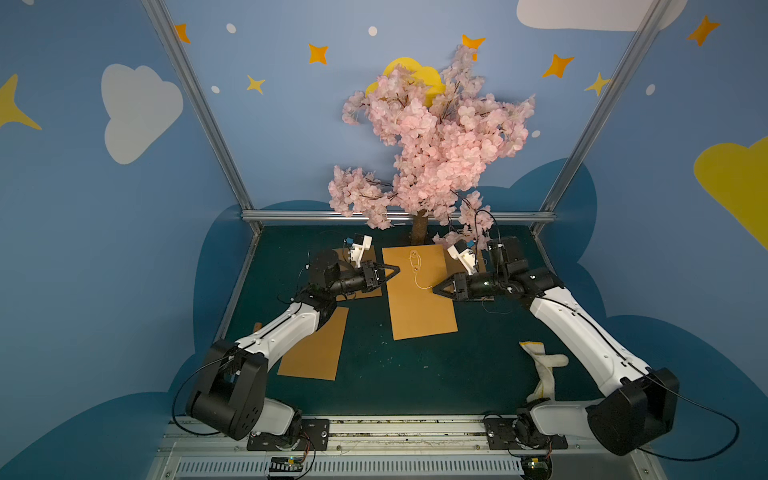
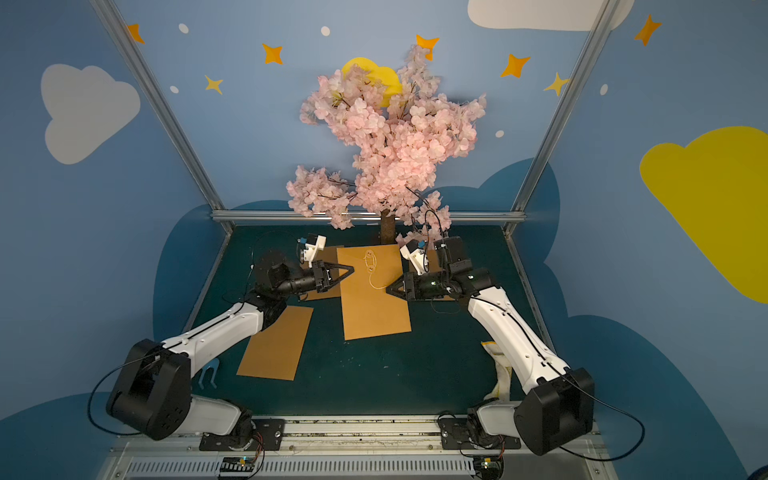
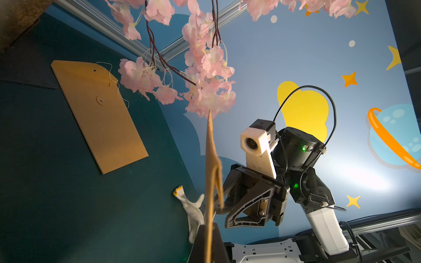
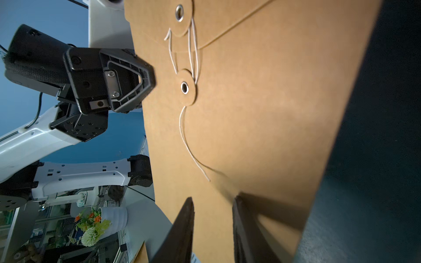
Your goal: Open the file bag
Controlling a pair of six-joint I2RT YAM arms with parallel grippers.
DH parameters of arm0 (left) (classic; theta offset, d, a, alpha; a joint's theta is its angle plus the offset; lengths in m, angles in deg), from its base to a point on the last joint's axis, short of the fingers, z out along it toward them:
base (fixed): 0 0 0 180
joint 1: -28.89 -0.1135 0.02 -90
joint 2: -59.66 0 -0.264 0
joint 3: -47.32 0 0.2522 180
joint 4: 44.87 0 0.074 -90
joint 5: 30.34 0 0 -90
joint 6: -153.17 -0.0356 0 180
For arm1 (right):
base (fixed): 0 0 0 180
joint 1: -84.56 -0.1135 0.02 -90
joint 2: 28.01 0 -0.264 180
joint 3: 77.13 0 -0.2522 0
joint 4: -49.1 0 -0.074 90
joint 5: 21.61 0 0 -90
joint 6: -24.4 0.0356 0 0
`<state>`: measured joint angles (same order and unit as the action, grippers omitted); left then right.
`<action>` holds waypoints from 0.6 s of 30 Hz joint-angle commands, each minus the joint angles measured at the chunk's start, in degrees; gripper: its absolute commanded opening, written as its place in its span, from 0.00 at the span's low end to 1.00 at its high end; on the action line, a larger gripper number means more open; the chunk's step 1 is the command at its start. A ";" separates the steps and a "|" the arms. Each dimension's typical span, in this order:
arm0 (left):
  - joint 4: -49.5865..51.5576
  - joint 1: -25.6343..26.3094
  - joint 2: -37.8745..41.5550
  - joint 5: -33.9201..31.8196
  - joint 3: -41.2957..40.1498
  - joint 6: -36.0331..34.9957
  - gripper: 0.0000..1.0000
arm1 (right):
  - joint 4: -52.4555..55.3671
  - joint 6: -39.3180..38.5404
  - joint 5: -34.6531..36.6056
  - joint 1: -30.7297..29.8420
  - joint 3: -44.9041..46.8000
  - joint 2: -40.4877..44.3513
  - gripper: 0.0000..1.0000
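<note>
Blue painted walls (image 1: 83, 249), white clouds (image 1: 137, 112), orange stars (image 1: 318, 54), yellow cloud (image 1: 735, 183), aluminium frame posts (image 1: 202, 108), dark green tabletop (image 1: 415, 374) — pink blossom tree (image 1: 432, 137) at back, dim light

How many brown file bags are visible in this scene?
4. Middle bag; near-left bag, flat; far-left bag, partly behind the left hand; far-right bag, under the right arm. More may be hidden.
</note>
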<state>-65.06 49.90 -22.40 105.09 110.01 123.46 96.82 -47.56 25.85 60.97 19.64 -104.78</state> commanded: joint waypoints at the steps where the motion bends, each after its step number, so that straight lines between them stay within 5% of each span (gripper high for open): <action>1: -2.46 0.00 0.37 1.24 -0.64 0.17 0.03 | -4.17 1.99 -1.64 -0.48 -0.18 -0.13 0.32; 18: -3.75 0.27 -0.36 1.28 -0.22 0.84 0.02 | -5.46 2.88 -2.56 -2.72 -1.23 -3.45 0.30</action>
<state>-66.41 50.06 -22.42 105.14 109.61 124.07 92.34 -44.78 23.95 58.87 19.64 -107.44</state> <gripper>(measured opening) 0.048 0.305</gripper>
